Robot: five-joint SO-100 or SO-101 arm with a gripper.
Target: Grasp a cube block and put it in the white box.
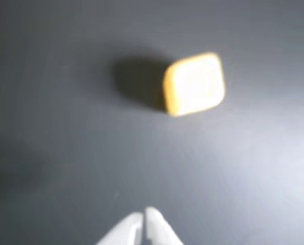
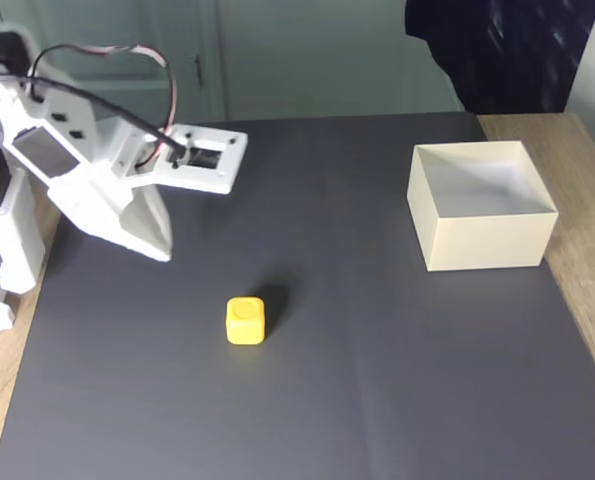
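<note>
On the dark mat, the cube is seen ungrasped, well apart from the empty box, while the gripper is held short of it, fingers together, so everything remains undone.

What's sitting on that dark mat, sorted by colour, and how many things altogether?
Yellow: 1, the cube block
Cream-white: 1, the white box, open-topped
Total: 2

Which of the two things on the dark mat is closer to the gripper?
The yellow cube. It sits just below and right of the gripper in the fixed view; the white box stands far right.
</note>
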